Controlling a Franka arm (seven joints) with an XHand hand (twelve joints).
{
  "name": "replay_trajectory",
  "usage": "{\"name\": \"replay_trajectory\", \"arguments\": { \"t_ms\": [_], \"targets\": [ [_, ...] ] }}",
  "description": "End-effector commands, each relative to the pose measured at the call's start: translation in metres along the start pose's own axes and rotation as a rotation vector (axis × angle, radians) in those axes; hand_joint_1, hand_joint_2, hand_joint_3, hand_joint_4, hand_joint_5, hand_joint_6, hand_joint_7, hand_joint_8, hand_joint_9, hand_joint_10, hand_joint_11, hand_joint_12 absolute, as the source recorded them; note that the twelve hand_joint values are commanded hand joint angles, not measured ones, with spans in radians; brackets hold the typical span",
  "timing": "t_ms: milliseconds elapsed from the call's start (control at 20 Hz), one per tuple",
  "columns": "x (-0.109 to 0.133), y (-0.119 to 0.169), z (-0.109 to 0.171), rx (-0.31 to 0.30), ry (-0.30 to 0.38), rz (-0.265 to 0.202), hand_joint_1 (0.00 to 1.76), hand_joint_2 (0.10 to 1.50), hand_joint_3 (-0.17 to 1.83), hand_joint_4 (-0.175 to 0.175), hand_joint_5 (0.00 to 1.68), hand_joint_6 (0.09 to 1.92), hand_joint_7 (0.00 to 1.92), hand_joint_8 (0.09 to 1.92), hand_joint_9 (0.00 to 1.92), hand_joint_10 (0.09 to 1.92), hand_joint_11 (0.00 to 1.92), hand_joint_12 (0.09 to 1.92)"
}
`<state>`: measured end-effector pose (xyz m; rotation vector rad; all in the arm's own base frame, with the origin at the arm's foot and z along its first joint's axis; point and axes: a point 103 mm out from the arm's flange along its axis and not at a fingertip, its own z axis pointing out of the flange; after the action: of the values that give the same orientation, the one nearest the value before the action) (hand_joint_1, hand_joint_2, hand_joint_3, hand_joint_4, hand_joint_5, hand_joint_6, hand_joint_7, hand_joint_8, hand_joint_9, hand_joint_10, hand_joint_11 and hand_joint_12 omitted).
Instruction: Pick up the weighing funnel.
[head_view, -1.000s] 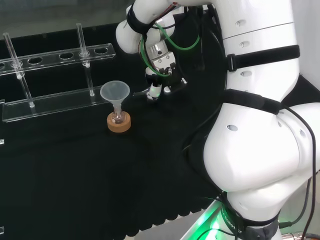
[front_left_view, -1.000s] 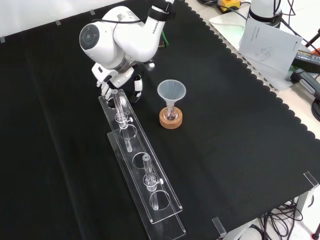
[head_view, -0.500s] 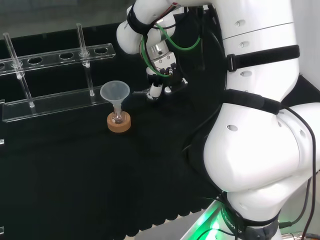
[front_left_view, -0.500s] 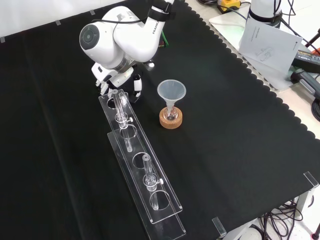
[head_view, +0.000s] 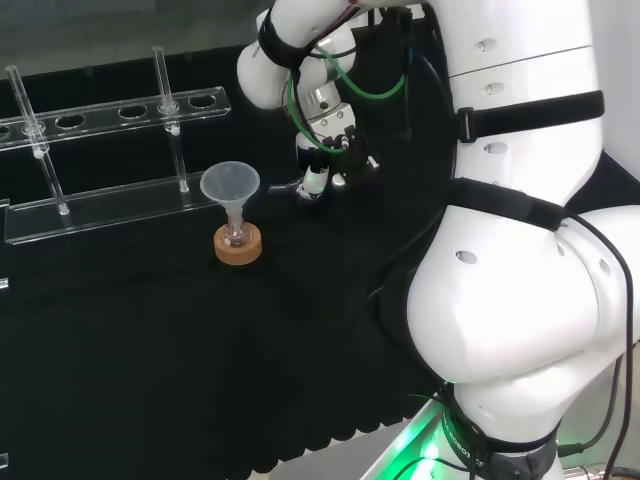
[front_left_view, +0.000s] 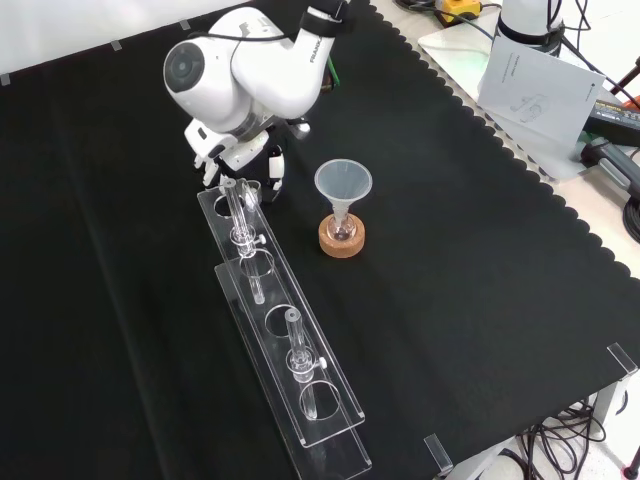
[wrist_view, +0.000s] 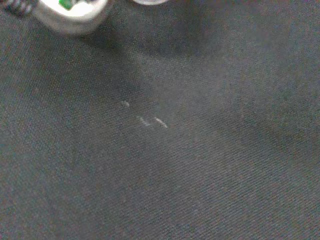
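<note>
Fingers (head_view: 313, 181) of the black and white robot hand (head_view: 330, 160) curl round the small clear weighing funnel (head_view: 285, 185); in the head view its stem juts left toward the big translucent cone-shaped funnel (head_view: 230, 184).

Front view: funnel (front_left_view: 343, 183) on cork ring (front_left_view: 342, 239) right of the rack (front_left_view: 285, 350), hand (front_left_view: 273, 175) seemingly over the rack's far end.
</note>
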<state>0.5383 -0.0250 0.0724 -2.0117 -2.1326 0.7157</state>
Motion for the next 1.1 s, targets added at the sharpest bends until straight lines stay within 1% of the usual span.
{"name": "replay_trajectory", "arguments": {
  "t_ms": [50,300,400,550,750,950,1100],
  "targets": [
    [-0.011,-0.008,-0.017,-0.060,0.016,0.006,1.10,0.69,0.66,0.175,1.18,0.83,0.52,0.68,0.79,0.52,0.51,1.26],
    [-0.017,-0.016,-0.026,-0.065,0.042,0.014,1.10,0.69,0.66,0.175,1.19,0.83,0.52,0.68,0.79,0.52,0.53,1.25],
    [-0.018,-0.019,-0.025,-0.055,0.073,0.022,1.10,0.69,0.66,0.175,1.19,0.83,0.52,0.68,0.80,0.51,0.53,1.25],
    [-0.019,-0.021,-0.017,-0.034,0.113,0.030,1.10,0.69,0.66,0.175,1.19,0.83,0.52,0.68,0.80,0.51,0.53,1.25],
    [-0.025,-0.024,-0.010,-0.047,0.181,0.051,1.10,0.69,0.66,0.175,1.19,0.83,0.52,0.68,0.80,0.51,0.54,1.25],
    [-0.028,-0.024,-0.005,-0.056,0.187,0.061,1.09,0.69,0.66,0.175,1.19,0.83,0.51,0.68,0.79,0.51,0.54,1.24],
    [-0.027,-0.023,-0.002,-0.056,0.173,0.056,1.09,0.70,0.66,0.175,1.18,0.83,0.51,0.68,0.79,0.51,0.55,1.24]
  ]
}}
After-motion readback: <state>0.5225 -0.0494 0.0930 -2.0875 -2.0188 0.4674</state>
